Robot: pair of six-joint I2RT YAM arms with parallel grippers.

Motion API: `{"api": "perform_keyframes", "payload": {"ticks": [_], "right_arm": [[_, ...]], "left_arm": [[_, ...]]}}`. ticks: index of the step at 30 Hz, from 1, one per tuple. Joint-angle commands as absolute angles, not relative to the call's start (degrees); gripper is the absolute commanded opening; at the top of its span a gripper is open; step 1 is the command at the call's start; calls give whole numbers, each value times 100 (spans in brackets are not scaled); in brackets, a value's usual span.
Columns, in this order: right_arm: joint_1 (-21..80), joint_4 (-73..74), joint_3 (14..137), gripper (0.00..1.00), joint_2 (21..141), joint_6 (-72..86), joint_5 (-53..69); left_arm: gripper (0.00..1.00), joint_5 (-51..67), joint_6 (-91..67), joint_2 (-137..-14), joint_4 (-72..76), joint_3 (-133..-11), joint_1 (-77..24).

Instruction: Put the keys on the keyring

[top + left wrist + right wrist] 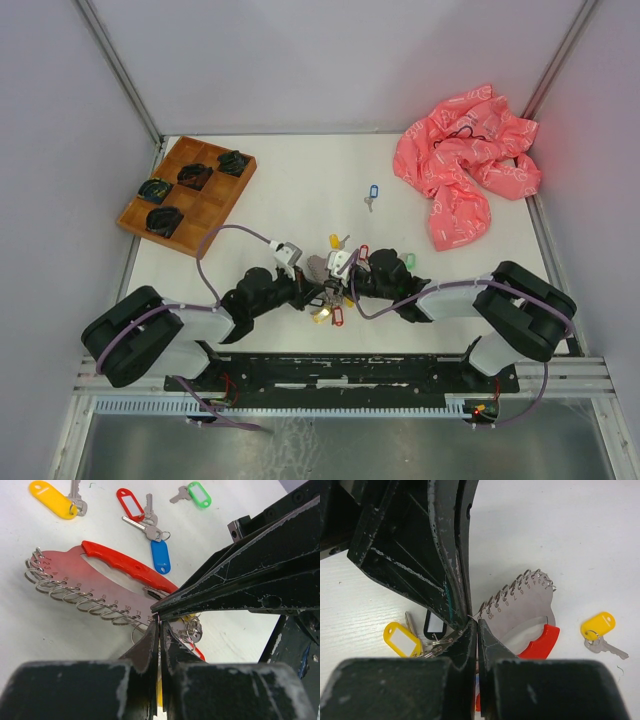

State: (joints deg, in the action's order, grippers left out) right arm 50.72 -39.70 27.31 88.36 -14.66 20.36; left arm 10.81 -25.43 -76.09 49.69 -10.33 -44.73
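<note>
The keyring [95, 577] is a grey numbered metal plate with a row of wire rings and a red handle [131, 566]. It is held between both arms near the table's front [318, 268]. My left gripper [160, 624] is shut on the plate's ringed edge. My right gripper [477, 622] is shut on the same edge from the other side, tip to tip with the left. Keys with a yellow tag [401, 639] and a dark tag [435, 625] hang from its rings. Loose keys lie on the table: yellow [52, 499], red [131, 503], blue [160, 556], green [199, 494].
A wooden tray [200, 215] with dark coiled items stands at the back left. A crumpled pink bag [465, 165] lies at the back right. Another blue-tagged key [372, 192] lies mid-table, behind the grippers. White walls close in the table on three sides.
</note>
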Motion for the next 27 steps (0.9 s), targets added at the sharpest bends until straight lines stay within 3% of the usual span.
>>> {"api": "perform_keyframes", "payload": {"ticks": [1,6,17,27], "right_arm": [[5115,-4015,2880,1,8934,-1259,2144],[5115,-3939,2856,1,8723,-1466,1892],[5115,-3327,2826,1,7794,-1957,1663],[5112,-3126,2931,1,7565,-2355,1587]], "left_arm": [[3,1042,-3046,-7571,6397,-1114,-4506],[5,1140,-3099,-7551,6431,-1177,-4510],[30,493,-1550,-6055,4609,-927,-4500],[33,964,-1023,-6514,5140,-800,-4504]]}}
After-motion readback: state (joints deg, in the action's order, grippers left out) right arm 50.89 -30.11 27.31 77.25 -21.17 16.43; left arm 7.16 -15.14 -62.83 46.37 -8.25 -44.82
